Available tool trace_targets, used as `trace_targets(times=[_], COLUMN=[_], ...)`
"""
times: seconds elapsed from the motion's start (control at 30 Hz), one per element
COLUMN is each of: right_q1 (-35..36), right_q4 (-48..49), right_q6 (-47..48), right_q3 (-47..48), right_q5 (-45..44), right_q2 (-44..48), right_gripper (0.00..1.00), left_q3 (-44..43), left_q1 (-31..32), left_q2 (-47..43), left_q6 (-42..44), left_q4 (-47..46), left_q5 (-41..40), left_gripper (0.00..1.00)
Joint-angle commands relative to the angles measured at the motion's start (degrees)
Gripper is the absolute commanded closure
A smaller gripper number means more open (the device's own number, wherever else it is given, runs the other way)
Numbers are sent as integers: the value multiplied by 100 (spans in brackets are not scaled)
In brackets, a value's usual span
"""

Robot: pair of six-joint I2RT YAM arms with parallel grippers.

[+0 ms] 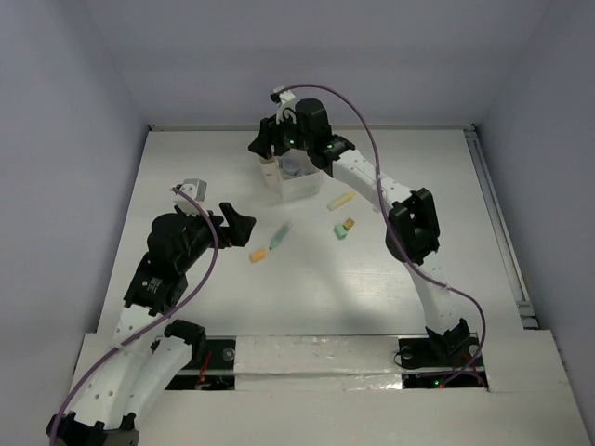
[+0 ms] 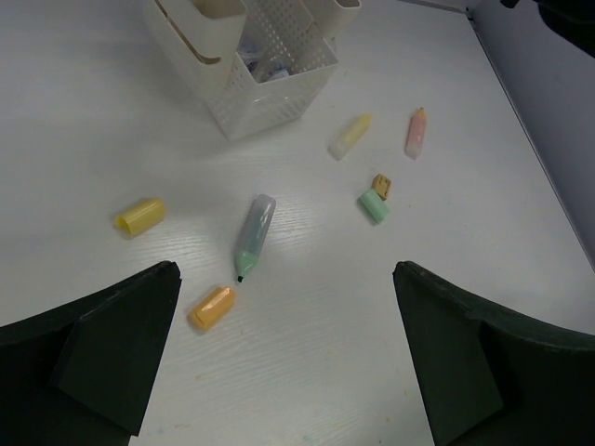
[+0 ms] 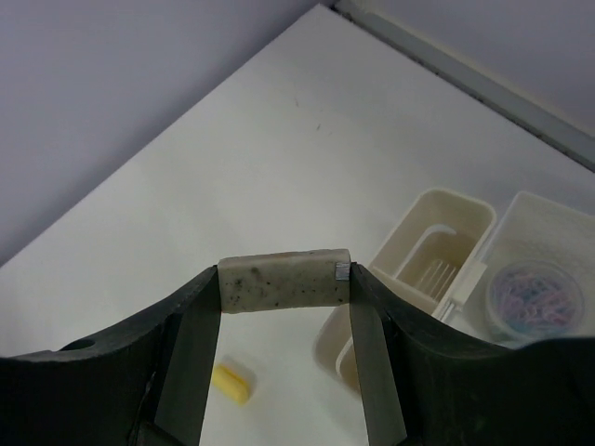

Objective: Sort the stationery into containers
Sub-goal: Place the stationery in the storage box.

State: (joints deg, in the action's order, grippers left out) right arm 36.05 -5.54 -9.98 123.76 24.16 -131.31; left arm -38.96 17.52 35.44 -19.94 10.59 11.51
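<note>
My right gripper (image 3: 284, 302) is clamped on a speckled grey eraser (image 3: 284, 279). Its long axis runs straight across from one finger to the other, with the ends against the pads. It hangs in the air beside the cream organizer (image 3: 437, 209), whose narrow end pocket lies below and to the right in the wrist view. A jar (image 3: 535, 297) sits in the next compartment. A yellow block (image 3: 232, 383) lies on the table (image 3: 279, 139) underneath. My left gripper (image 2: 285, 274) is spread wide and holds nothing. It is above the green marker (image 2: 253, 232), whose tip points away from the organizer, and the orange block (image 2: 213, 307).
</note>
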Motion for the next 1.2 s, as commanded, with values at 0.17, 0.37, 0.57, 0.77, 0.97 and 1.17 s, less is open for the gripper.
trace_targets(times=[0.17,0.37,0.57,0.77,0.97,1.17], right_q1=[25,25,25,25,25,25], right_q4=[975,1169,1204,1222,1231,1257], right_q6=[-479,-496,-461,-400,-373,-373], right_q3=[1053,1071,1159,1246,1211,1080], right_q5=[-798,-1071,-1212,-1414,-1511,-1537], right_q2=[-721,-888,-1037,-1195,-1222,-1187], right_gripper=[45,44,39,36,33,30], left_q3=[-42,-50,-50,-59,-59,-59], left_q1=[-20,-20,-20,-20,-20,-20], left_q2=[-29,-28,-28,-37,-37,-46], left_q6=[70,70,70,70,70,78], left_q4=[-145,-145,-145,-145,-136,-127], left_q5=[-26,-26,-26,-26,-26,-26], left_gripper=[1,1,1,1,1,1])
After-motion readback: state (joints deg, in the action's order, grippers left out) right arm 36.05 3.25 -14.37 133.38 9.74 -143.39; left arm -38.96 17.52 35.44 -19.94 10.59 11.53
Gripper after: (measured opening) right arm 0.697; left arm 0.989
